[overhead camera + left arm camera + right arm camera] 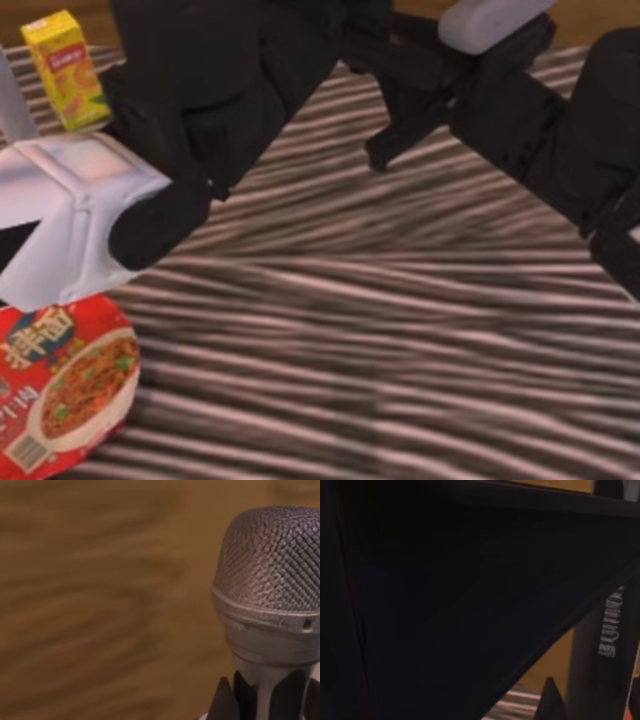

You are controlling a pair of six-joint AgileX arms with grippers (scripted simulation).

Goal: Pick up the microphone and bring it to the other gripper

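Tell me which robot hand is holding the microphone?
The left hand: its dark fingers clasp the microphone under its silver head. The right hand is only nearby.

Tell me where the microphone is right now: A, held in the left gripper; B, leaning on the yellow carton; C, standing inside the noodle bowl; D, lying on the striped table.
A: the left wrist view shows the left gripper with its dark fingers closed around the microphone just below its silver mesh head.

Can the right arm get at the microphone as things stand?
Probably yes. The left gripper holds the microphone just below its mesh head, and in the top view the right gripper sits close beside the left arm with nothing between them. The right wrist view is dark, so alignment is unconfirmed.
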